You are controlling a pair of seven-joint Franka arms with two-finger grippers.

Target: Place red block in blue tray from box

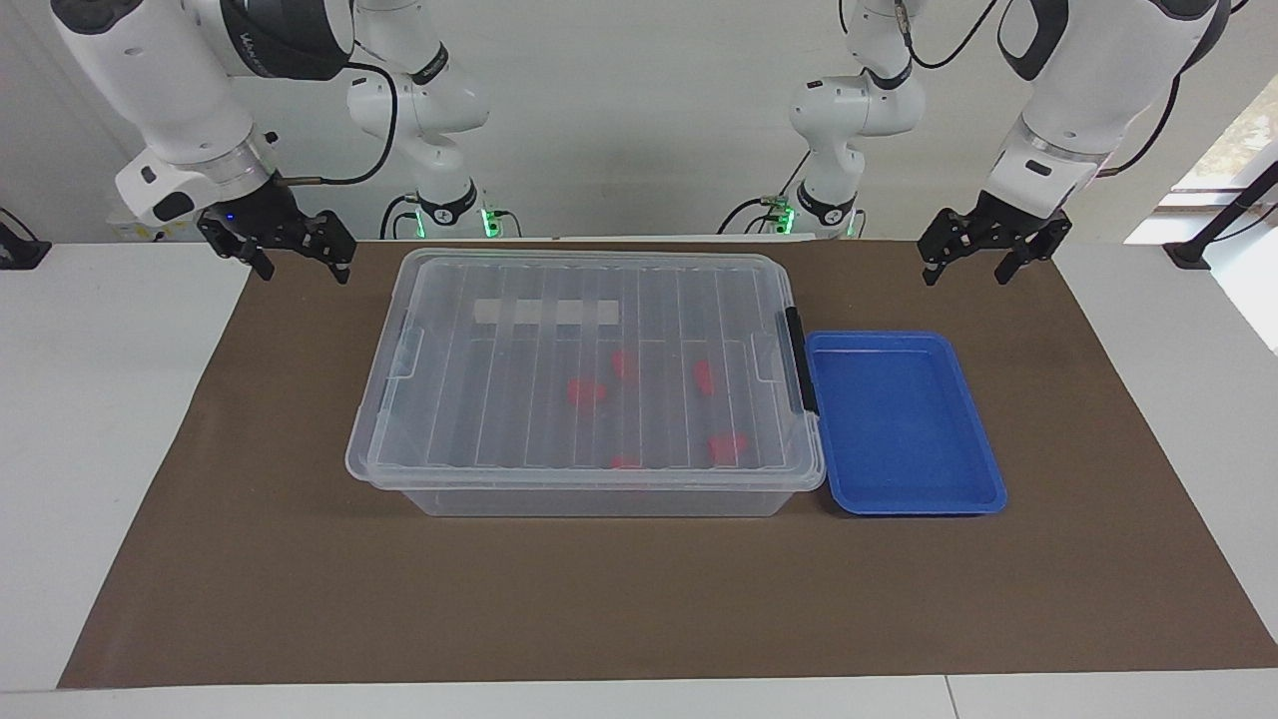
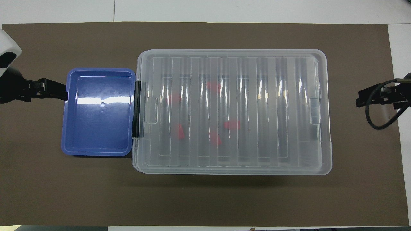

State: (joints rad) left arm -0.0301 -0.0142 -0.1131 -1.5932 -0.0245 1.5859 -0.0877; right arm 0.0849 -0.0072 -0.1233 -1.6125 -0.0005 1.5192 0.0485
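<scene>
The box (image 1: 589,300) is a clear bin in the middle of the mat, its ribbed lid shut, also in the overhead view (image 2: 289,112). Several red blocks lie inside under the lid, one of them here (image 1: 586,391) (image 2: 231,124). The blue tray (image 1: 899,419) (image 2: 99,112) lies empty, touching the box's end with the black latch (image 1: 796,359), toward the left arm's end. My left gripper (image 1: 966,272) (image 2: 54,91) hangs open and empty above the mat beside the tray. My right gripper (image 1: 303,268) (image 2: 364,101) hangs open and empty above the mat's other end.
A brown mat (image 1: 639,599) covers the white table (image 1: 100,449). A black cable (image 2: 379,118) loops from the right wrist. A pale strip (image 1: 546,313) shows at the lid.
</scene>
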